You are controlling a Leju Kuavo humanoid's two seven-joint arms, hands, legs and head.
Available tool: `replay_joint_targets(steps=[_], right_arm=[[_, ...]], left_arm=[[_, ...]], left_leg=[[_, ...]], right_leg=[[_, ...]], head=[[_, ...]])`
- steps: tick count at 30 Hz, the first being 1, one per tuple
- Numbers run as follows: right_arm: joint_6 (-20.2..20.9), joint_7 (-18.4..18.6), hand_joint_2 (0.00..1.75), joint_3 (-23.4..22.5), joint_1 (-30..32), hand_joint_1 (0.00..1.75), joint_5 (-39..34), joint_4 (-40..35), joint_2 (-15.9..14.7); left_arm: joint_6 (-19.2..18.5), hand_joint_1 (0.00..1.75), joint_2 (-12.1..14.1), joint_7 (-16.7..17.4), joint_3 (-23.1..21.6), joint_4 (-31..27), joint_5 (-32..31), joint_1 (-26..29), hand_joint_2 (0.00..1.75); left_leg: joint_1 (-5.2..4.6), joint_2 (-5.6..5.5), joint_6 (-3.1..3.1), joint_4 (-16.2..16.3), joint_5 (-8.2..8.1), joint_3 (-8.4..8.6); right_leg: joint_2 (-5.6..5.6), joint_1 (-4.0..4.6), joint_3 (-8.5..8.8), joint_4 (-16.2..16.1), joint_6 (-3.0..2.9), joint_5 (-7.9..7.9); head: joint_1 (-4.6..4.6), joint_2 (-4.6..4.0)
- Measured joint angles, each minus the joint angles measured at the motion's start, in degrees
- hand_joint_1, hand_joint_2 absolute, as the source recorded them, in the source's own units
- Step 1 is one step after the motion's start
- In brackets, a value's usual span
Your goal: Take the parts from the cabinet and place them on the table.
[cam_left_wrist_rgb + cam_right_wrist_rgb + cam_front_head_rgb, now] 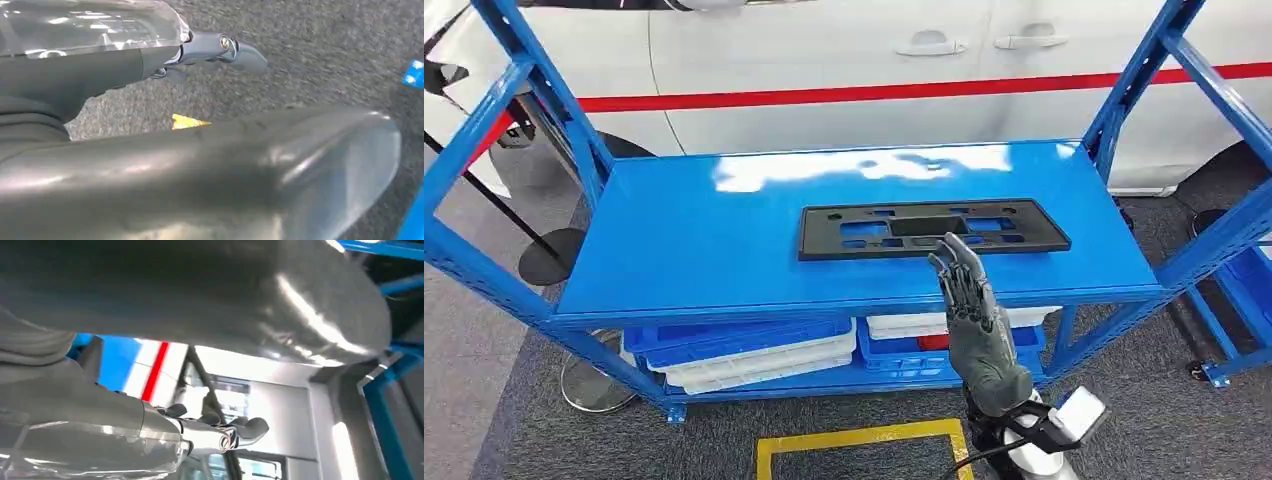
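Readable text: none in any view.
Black part (932,229): no lettering or number can be made out on it.
Blue rack (724,240): bare paint, no label legible.
Bins on the lower shelf (754,352): no tags readable.
White vehicle (824,50): a plain red stripe (874,94), no words or brand mark legible.
Floor (724,430): a yellow tape outline (864,440), a marking without characters.

White car (844,60) with red stripe (904,93) behind; yellow floor tape (864,440) on grey carpet (524,420).
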Motion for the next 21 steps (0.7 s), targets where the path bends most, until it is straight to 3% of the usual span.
replay_joint_targets(steps=[3,4,5,6,8,9,10,11,14,15,17,19,20,21], right_arm=[[-0.17,0.00,0.00,0.13,0.29,0.00,0.22,-0.48,-0.02],[-0.15,0.00,0.00,0.24,0.38,0.00,0.22,-0.48,-0.02],[-0.09,0.00,0.00,0.28,0.37,0.00,0.22,-0.48,-0.02],[0.07,0.00,0.00,0.33,0.27,0.00,0.20,-0.48,-0.02],[0.20,0.00,0.00,0.52,-0.22,0.00,0.11,-0.35,-0.02],[0.33,0.00,0.00,0.66,-0.48,0.00,0.09,-0.24,-0.02],[0.53,0.02,0.00,0.77,-0.94,0.00,0.00,-0.02,-0.02],[0.72,0.02,0.00,0.83,-1.04,0.00,-0.11,0.20,-0.02],[1.03,0.00,0.00,1.07,-1.52,0.00,-0.26,0.40,-0.02],[1.03,0.00,0.00,1.14,-1.81,0.00,-0.26,0.46,-0.02],[0.99,0.00,0.00,1.16,-2.58,0.00,-0.26,0.77,-0.02],[0.68,0.00,0.00,1.18,-2.58,0.00,-0.22,1.21,-0.02],[0.10,0.00,1.75,1.16,-2.58,0.00,0.21,1.45,-0.02],[-1.03,0.00,1.75,1.14,-2.58,0.00,1.12,1.66,-0.02]], left_arm=[[-0.06,0.00,-0.02,0.00,-0.24,0.00,-0.13,-0.02,0.00],[-0.07,0.00,-0.02,0.02,-0.24,0.00,0.00,0.05,0.00],[-0.07,0.00,0.00,0.00,-0.24,0.00,0.09,0.09,0.00],[-0.07,0.00,0.02,0.00,-0.24,0.00,0.20,0.09,0.00],[-0.07,0.00,0.11,0.00,-0.24,0.00,0.39,0.05,0.00],[-0.07,0.00,0.20,0.00,-0.24,0.00,0.50,0.06,0.00],[-0.11,0.00,0.37,0.00,-0.24,0.00,0.72,-0.03,0.00],[-0.22,0.00,0.33,-0.04,-0.26,0.00,0.88,-0.15,0.00],[-0.26,0.00,0.35,-0.13,-0.24,0.00,0.92,-0.01,0.00],[-0.20,0.00,0.33,-0.13,-0.24,0.00,0.92,0.07,0.00],[0.54,0.00,0.37,0.13,-0.24,0.00,0.90,-0.17,0.00],[0.79,0.00,0.35,0.26,-0.24,0.00,0.85,-0.25,0.00],[0.96,0.00,0.35,0.54,-0.24,0.00,0.81,-0.14,0.00],[1.12,0.00,0.35,0.70,-0.24,0.00,0.70,-0.01,0.00]], left_leg=[[0.02,0.01,-0.05,13.87,-5.86,-7.25],[0.01,0.00,-0.05,17.48,-6.21,-9.66],[-0.01,0.00,0.08,17.71,-5.23,-10.39],[-0.10,0.00,0.33,15.37,-2.87,-9.82],[-0.56,-0.03,1.35,5.13,3.85,-5.89],[-0.91,0.00,2.03,1.57,5.09,-4.73],[-1.19,0.06,2.41,1.21,3.85,-3.94],[-1.38,0.03,2.35,0.54,3.18,-3.65],[-1.25,-0.32,3.22,-0.93,2.75,-2.13],[-1.00,-0.27,3.26,-1.76,2.91,-0.91],[-0.79,-0.23,3.65,-2.24,2.41,0.22],[-0.70,-0.39,3.63,-2.26,1.52,0.99],[-0.62,-0.48,3.55,-2.26,1.07,1.53],[-0.52,-0.53,3.44,-2.26,0.50,2.28]], right_leg=[[-0.06,0.46,0.84,0.02,-0.98,-0.83],[0.04,0.75,1.21,0.03,-1.14,-1.22],[0.16,0.94,1.65,0.03,-1.18,-1.58],[0.30,1.13,2.33,0.03,-1.18,-2.07],[0.35,1.41,4.08,0.02,-1.08,-3.31],[0.34,1.29,4.43,-0.04,-1.02,-3.83],[0.36,1.75,4.37,0.15,-0.54,-4.33],[0.55,1.26,4.30,0.03,-0.13,-4.41],[0.32,1.33,5.20,0.67,0.89,-3.68],[0.16,1.09,4.18,3.32,1.13,-3.31],[0.15,0.75,-0.86,10.55,1.74,-4.66],[0.14,0.23,-6.02,16.11,2.34,-8.84],[0.12,0.02,-7.39,16.40,2.73,-9.51],[0.10,-0.20,-7.71,14.60,2.97,-8.29]], head=[[-0.02,0.00],[-0.02,0.00],[-0.02,0.00],[-0.02,0.00],[0.00,0.00],[0.00,0.00],[0.00,0.00],[-0.02,0.00],[-0.04,0.00],[0.00,0.00],[-0.02,0.00],[-0.02,0.00],[-0.02,0.00],[-0.02,0.00]])
